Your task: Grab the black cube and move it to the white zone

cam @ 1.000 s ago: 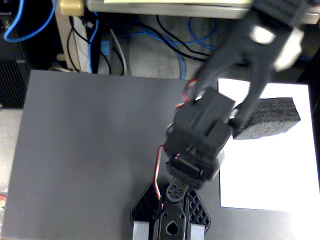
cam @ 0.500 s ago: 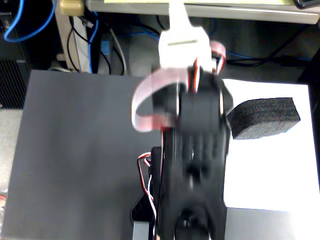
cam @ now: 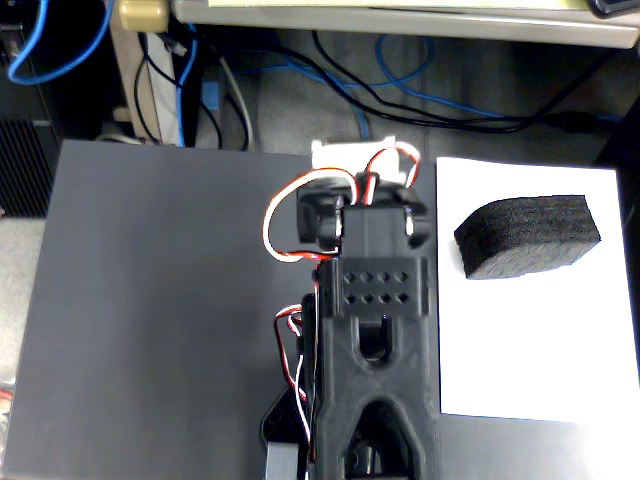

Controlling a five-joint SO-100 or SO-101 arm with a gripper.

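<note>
One black cube (cam: 528, 236) on white zone (cam: 540, 330); fingers hidden.

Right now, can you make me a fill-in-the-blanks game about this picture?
1. The black cube lies on the ____ paper sheet.
2. The sheet rests on a dark ____ mat.
3. In the fixed view, the cube is to the ____ of the robot arm.

Missing words: white; grey; right

cube (cam: 528, 236) on paper sheet (cam: 530, 340) | sheet right of arm (cam: 375, 340) | both on mat (cam: 160, 320)
</note>
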